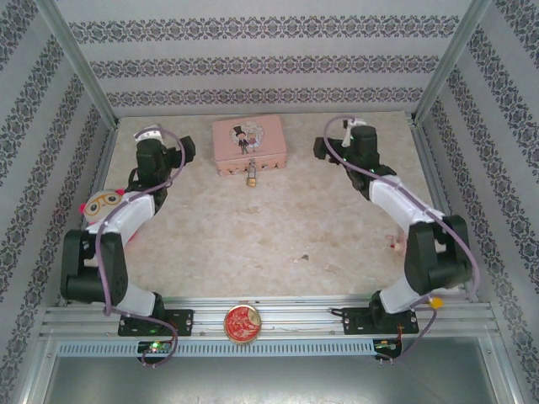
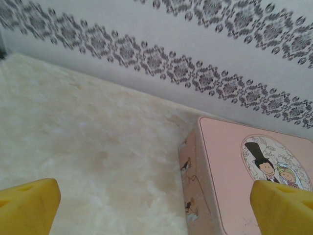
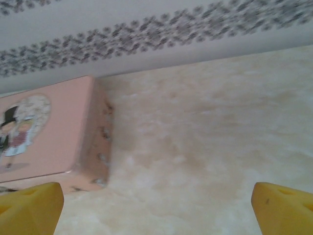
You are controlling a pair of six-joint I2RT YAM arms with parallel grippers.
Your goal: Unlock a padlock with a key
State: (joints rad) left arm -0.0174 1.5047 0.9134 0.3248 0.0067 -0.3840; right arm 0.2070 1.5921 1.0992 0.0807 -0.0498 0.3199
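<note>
Left gripper (image 1: 184,151) and right gripper (image 1: 327,150) both stand spread wide and empty, flanking the pink tin box (image 1: 248,139) from either side, likely poised to steady it. Its padlock (image 1: 251,178) hangs at the box's near front edge, midway between them, within reach of both.

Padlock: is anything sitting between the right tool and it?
Nothing visible. Only bare table lies between the open right tool and the padlock, which sits at the pink tin's near side.
</note>
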